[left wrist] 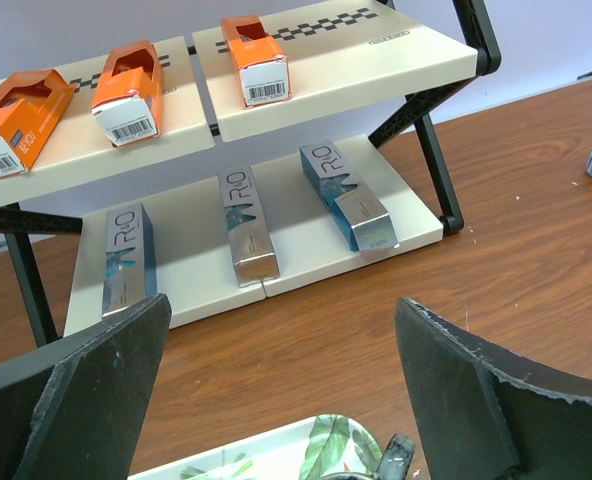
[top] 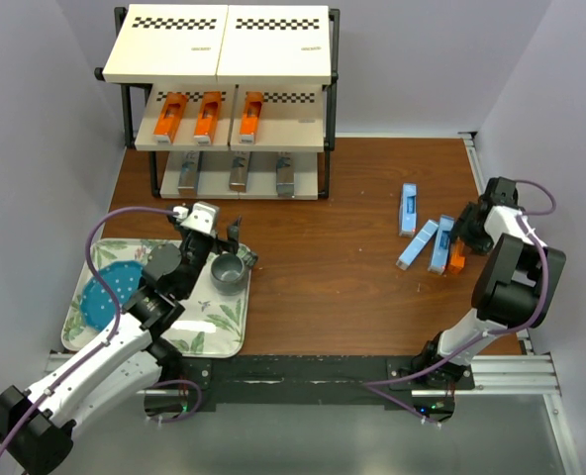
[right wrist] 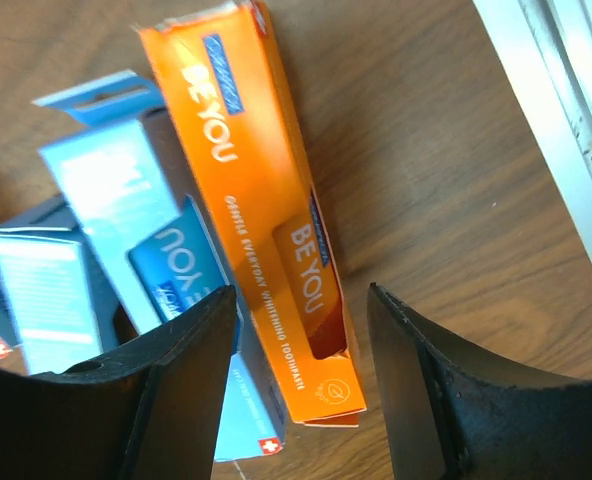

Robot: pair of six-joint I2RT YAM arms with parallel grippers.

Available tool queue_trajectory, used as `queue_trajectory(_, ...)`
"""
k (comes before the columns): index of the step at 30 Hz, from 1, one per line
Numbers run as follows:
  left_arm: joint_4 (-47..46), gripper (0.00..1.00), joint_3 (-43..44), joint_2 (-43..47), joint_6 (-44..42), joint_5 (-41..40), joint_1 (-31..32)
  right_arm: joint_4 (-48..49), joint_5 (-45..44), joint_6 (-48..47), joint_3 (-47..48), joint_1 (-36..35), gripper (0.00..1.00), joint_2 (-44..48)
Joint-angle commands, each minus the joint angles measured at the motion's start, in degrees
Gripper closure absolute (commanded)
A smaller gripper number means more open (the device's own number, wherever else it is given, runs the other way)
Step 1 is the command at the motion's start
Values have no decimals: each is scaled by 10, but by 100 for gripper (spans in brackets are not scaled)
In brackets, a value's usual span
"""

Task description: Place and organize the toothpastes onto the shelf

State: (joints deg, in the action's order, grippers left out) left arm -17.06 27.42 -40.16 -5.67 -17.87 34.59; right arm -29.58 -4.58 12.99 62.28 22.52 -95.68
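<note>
Jaws of the right gripper stand partly open astride a long orange cardboard toothpaste box, lower centre; left gripper gapes wide, empty, lower frame.

toothpastes on shelf, loose boxes on table right

Bare wood at the centre of the table gives open passage to the shelf at upper left. Its top board overhangs the middle tier, where three orange boxes leave the right end free. At right, a blue box lies just beside the loose orange box; bare wood separates that box from the metal rail.
</note>
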Motion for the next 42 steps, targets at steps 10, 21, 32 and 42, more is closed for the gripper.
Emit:
queue_trajectory(10,-29,1,0,3,-7,-1,3,22,-21,-17,-23,-1,53,-39)
queue_trajectory(21,-28,1,9,-17,9,1,5,8,-46,6,-20,-11,69,-3)
queue_trajectory(32,40,1,133,-64,24,22,5,-27,-140,-44,71,-176,74,78)
queue_trajectory(42,118,0,273,-145,100,150,6,24,-204,-198,65,-413,74,192)
